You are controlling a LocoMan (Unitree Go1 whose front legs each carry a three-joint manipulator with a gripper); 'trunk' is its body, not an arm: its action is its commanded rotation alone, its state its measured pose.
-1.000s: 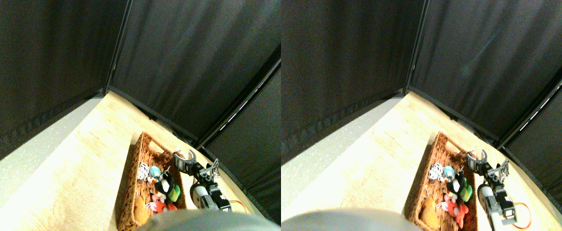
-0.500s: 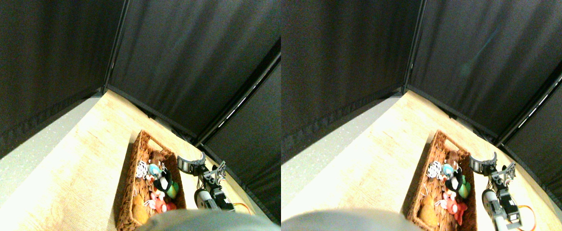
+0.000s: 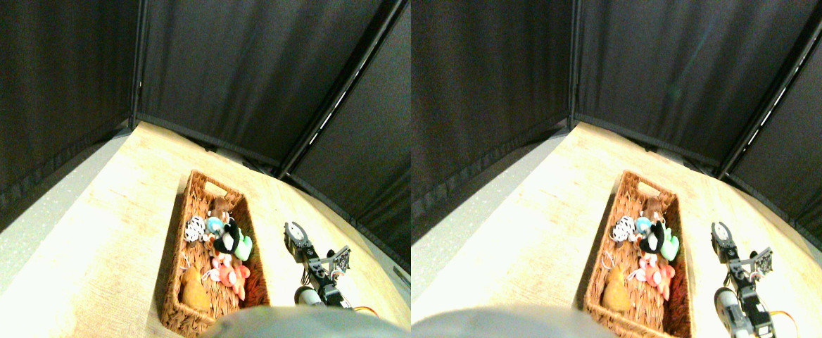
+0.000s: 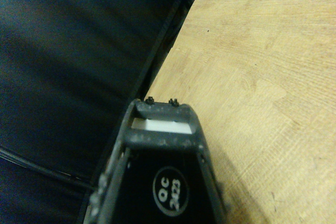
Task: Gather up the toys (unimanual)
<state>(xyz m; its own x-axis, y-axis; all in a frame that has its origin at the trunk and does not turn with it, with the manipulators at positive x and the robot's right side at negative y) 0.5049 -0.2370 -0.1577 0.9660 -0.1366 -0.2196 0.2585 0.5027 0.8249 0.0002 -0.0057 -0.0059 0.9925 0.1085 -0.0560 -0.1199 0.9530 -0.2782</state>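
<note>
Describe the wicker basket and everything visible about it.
The wicker basket is long, rectangular and woven from brown cane, with a cut-out handle slot in its far end wall. It sits flat on the light wooden table, running lengthwise away from the camera. Inside lie several plush toys in a loose pile: spotted black-and-white, blue, black-white, green and red-pink ones, plus a tan-orange one nearest the camera. The right gripper stands apart from it, off its right side, not touching.

To the left of my gripper (image 3: 297, 232) sits one wicker basket (image 3: 189, 211). I count seven toys (image 3: 226, 241) in it, one of each colour.
</note>
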